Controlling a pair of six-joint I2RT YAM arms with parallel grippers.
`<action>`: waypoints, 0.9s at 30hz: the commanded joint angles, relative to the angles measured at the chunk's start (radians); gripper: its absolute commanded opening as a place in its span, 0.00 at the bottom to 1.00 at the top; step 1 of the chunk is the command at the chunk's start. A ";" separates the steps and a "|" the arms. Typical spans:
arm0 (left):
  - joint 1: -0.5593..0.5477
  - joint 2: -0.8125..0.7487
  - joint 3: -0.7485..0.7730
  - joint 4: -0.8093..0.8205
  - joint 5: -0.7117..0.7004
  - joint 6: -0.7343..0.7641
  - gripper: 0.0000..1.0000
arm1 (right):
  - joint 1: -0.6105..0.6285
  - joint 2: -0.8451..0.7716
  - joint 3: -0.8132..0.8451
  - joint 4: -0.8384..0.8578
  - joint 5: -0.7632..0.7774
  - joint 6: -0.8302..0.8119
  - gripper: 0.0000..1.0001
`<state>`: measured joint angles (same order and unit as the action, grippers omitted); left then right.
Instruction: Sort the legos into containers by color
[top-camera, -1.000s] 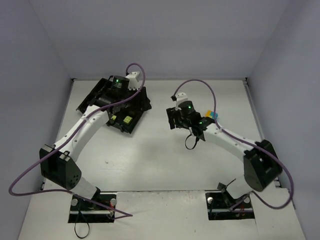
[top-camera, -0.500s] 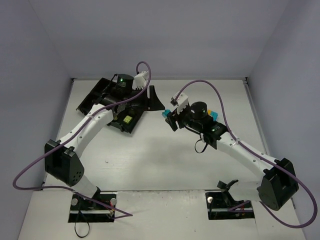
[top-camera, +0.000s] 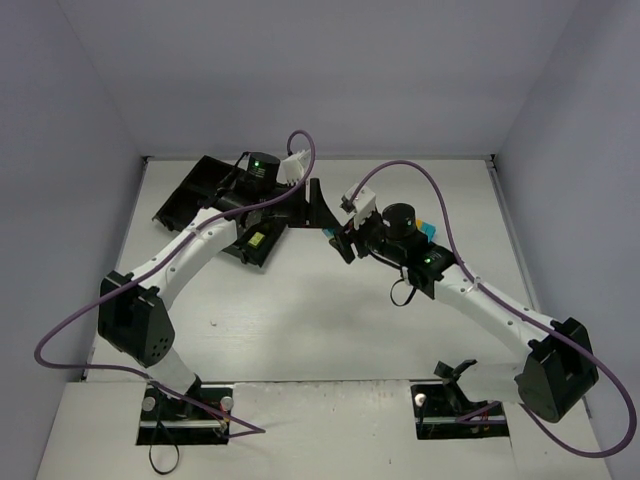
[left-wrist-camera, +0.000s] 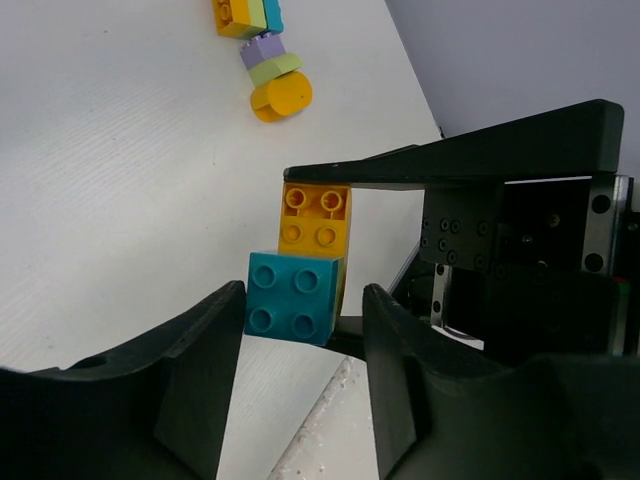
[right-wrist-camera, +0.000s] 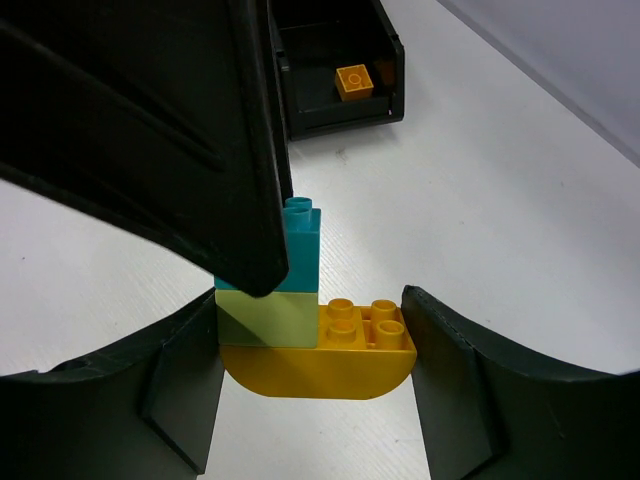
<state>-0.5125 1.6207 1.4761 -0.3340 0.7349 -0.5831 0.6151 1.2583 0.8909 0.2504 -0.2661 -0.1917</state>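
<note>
Right wrist view: the right hand (right-wrist-camera: 312, 345) is clamped on a yellow curved brick (right-wrist-camera: 300, 372), one finger pressed against each end. A yellow-green brick (right-wrist-camera: 265, 318) sits on the studs nearest its left finger, and a teal brick (right-wrist-camera: 302, 250) is stacked on that, just past the fingertips. One broad black finger of the left hand crosses in front and covers the teal brick's edge. Farther ahead of the right hand, on the white counter (right-wrist-camera: 480, 170), lies the black tray (right-wrist-camera: 340, 118), with a small orange brick (right-wrist-camera: 355, 80) in the one compartment that shows. In the left wrist view the left hand (left-wrist-camera: 303, 310) has its fingers spread to either side of the teal brick; a narrow gap seems to remain on one side, so it looks open rather than gripping, though the angle is poor. Beyond that hand's fingertips a loose cluster of bricks (left-wrist-camera: 262, 55) rests on the counter, well apart from the held stack.
</note>
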 joint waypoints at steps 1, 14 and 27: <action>-0.008 -0.021 0.015 0.067 0.038 -0.003 0.42 | -0.005 -0.050 0.019 0.089 -0.015 -0.003 0.01; -0.006 -0.015 0.010 0.070 0.089 0.031 0.00 | -0.006 -0.042 0.013 0.096 -0.030 0.000 0.00; 0.112 -0.045 0.081 -0.030 0.112 0.103 0.00 | -0.009 -0.083 -0.098 0.066 -0.010 0.020 0.00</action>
<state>-0.4423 1.6234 1.4902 -0.3923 0.8234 -0.5121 0.6140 1.2079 0.8009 0.2955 -0.2943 -0.1814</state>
